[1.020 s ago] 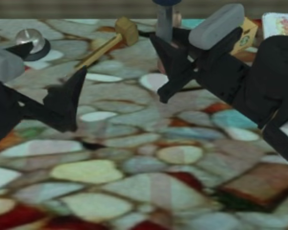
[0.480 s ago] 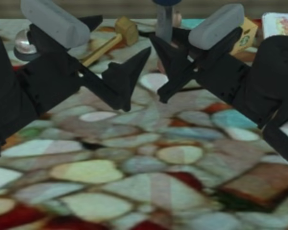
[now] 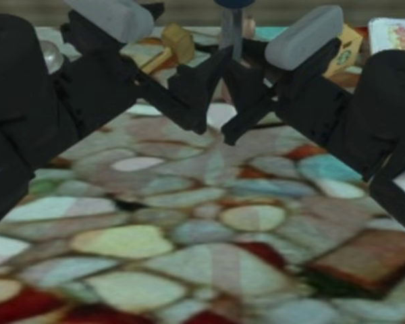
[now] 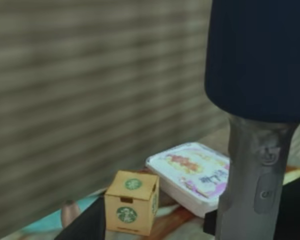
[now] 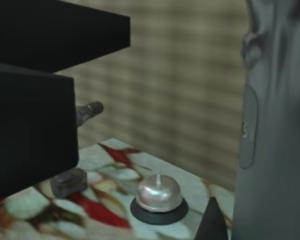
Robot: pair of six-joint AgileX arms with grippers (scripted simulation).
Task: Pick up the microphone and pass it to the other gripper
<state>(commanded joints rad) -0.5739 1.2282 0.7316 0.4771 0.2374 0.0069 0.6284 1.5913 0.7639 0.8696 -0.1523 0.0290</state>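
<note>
Microphone (image 3: 231, 30) upright at top centre, clamped in my right gripper (image 3: 235, 84); rigid, smooth grey handle looks slippery, so my left gripper (image 3: 206, 81), spread wide, should grab mid-handle.

Near table (image 3: 189, 270) open; far edge crowded by mallet (image 3: 172, 44), box (image 3: 347, 48) and tray (image 3: 395, 34) (bell (image 3: 50, 54) left).

Brushed-metal microphone (image 4: 255, 175) handle, matt navy head (cardboard box (image 4: 132, 201) behind).
</note>
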